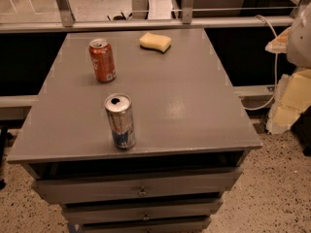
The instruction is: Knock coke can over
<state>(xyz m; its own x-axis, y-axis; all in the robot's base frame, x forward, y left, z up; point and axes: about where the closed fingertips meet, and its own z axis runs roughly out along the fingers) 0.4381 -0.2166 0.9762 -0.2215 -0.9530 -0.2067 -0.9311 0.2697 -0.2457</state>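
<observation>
Coke can (102, 60) stands upright on the table (194, 106), so the knock is not yet done. Gripper (290, 98) hangs well right of it, probably before approach; released, not clenched.

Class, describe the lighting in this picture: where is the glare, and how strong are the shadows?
Camera view: dim, warm light; a soft glare patch on the grey tabletop right of the silver-and-blue can; coke can and sponge cast only faint shadows; deep shadow under the tabletop's front edge; gripper in view at the right edge.
</observation>
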